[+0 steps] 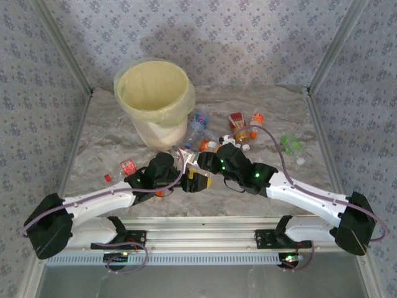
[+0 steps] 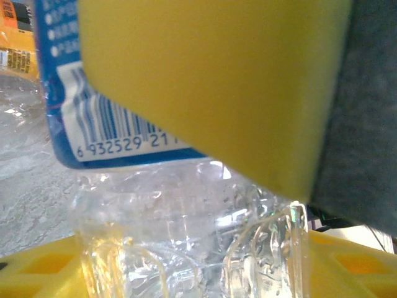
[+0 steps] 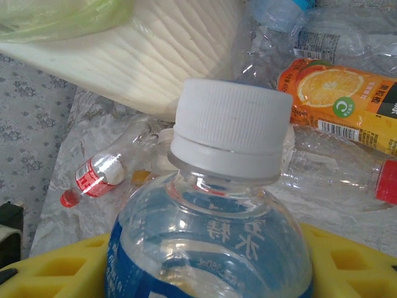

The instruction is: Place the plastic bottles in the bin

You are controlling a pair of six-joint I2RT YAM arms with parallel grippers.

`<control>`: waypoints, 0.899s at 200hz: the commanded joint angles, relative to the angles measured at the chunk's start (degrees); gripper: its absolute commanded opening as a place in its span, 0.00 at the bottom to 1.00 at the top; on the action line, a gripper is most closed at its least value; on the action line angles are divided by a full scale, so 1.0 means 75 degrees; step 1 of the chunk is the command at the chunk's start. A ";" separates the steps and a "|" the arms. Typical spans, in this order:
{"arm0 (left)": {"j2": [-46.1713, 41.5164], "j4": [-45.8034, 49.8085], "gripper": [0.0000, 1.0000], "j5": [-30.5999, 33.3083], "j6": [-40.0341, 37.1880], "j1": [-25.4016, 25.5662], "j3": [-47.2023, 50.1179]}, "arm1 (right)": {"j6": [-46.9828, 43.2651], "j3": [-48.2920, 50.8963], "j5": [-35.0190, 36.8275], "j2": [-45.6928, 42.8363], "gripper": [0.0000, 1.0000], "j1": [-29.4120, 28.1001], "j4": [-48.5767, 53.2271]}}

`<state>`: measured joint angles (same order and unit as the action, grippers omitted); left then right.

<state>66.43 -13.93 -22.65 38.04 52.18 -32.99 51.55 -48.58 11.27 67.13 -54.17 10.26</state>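
The right gripper grasps a blue-labelled bottle and the left gripper clamps it too (a handover, I think), probably because the bin stands on the left side.

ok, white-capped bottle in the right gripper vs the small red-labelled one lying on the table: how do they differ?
Cap: white on the white-capped bottle, red on the red-labelled bottle. Label: blue on the former, red and white on the latter. Pose: the former sits in the right gripper, the latter lies on its side on the table. Both clear plastic, capped.
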 commanded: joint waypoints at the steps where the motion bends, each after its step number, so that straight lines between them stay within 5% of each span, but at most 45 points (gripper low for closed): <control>1: -0.0068 -0.0147 0.61 -0.0354 -0.0054 0.0074 -0.0334 | -0.0106 0.0020 -0.0007 -0.0127 0.58 -0.0066 -0.0248; 79: -0.0464 0.0840 0.57 -0.0120 -0.0114 -0.0267 -0.0589 | -0.0099 0.0474 -0.0426 -0.1118 0.89 0.0410 -0.0579; 127: -0.0631 0.1994 0.57 0.0175 -0.0625 -0.0499 -0.1416 | -0.0832 0.0600 -0.1412 -0.2491 0.95 0.1393 0.0001; 180: -0.0120 0.4331 0.57 0.1244 -0.2023 -0.0633 -0.4234 | -0.2345 -0.0087 -0.1891 -0.3294 0.98 0.2369 0.1116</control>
<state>63.99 9.65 -18.52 29.89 48.42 -54.52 42.28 -45.10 -0.25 44.01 -37.89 13.04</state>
